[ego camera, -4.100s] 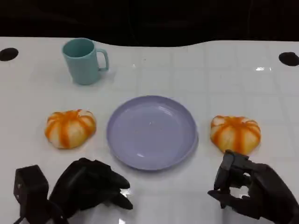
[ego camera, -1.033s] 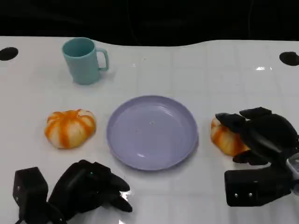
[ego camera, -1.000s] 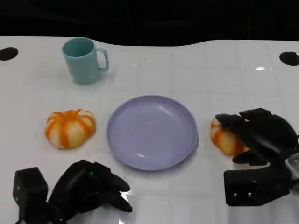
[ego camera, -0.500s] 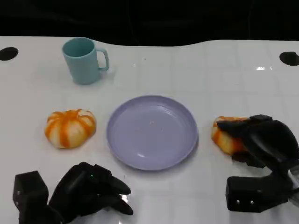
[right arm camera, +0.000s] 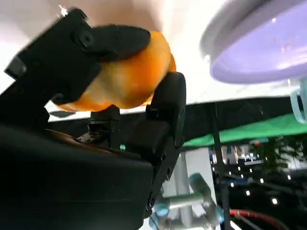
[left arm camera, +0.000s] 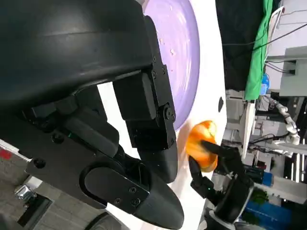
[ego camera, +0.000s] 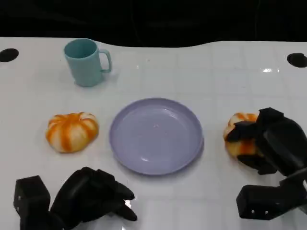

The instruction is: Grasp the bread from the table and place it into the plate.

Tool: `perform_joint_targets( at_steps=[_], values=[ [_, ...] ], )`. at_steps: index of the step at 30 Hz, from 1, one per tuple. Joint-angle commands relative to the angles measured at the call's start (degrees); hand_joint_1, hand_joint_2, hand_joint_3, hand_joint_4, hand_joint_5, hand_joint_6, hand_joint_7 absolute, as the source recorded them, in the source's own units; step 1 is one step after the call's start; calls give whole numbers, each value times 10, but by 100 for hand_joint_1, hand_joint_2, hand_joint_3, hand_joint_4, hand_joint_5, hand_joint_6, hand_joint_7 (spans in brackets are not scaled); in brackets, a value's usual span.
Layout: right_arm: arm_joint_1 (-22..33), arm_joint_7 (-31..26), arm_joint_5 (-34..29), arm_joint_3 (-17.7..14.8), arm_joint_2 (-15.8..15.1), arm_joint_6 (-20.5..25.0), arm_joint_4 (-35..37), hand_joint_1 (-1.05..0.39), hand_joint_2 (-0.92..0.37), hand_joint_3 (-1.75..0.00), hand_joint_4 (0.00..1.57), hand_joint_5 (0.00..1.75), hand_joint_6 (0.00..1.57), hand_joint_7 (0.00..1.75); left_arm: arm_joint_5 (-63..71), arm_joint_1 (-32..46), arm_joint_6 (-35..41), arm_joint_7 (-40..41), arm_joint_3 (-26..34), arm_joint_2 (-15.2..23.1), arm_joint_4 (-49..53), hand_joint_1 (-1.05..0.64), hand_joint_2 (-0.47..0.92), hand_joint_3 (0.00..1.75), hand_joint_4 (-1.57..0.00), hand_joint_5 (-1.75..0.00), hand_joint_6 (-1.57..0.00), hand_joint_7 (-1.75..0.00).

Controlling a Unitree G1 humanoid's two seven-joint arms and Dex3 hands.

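My right hand (ego camera: 273, 143) grips an orange-and-white striped bread roll (ego camera: 240, 139) just right of the lavender plate (ego camera: 156, 135); the roll looks slightly raised off the table. In the right wrist view the roll (right arm camera: 122, 76) sits clamped between black fingers (right arm camera: 115, 40), with the plate (right arm camera: 264, 52) beyond it. A second striped roll (ego camera: 72, 131) lies on the table left of the plate. My left hand (ego camera: 93, 196) rests near the front edge with fingers curled in and nothing in it. The left wrist view shows the plate (left arm camera: 184, 52) and the far roll (left arm camera: 201, 146) held by my right hand (left arm camera: 220, 167).
A teal mug (ego camera: 87, 62) stands at the back left, handle to the right. Black round holes mark the table's far corners (ego camera: 8, 54) (ego camera: 297, 60). The white tabletop (ego camera: 201, 76) stretches behind the plate.
My right hand has closed around the right roll and shifted it a little to the right and up. The left hand, left roll, plate and mug have stayed put.
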Motion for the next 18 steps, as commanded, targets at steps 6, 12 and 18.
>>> perform_joint_targets(
  at_steps=[6, 12, 18],
  values=[
    [-12, -29, 30, -18, -2, -14, -17, -7, -27, -136, 100, 175, 76, 175, -4, 2, 9, 1, 1, 9, -6, -105, 77, 0, -157, -22, -156, 0],
    [-9, -23, 56, -35, -6, -42, -61, -8, -18, -150, 103, 175, 77, 175, -1, -1, -4, 1, -1, 4, 1, -105, 78, 0, -155, -21, -155, 0],
    [-5, 67, 98, -49, 2, -41, -131, -11, -17, -159, 103, 175, 77, 174, 1, 0, -1, 5, -2, 3, -1, -105, 78, 0, -156, -21, -156, 0]
  ],
)
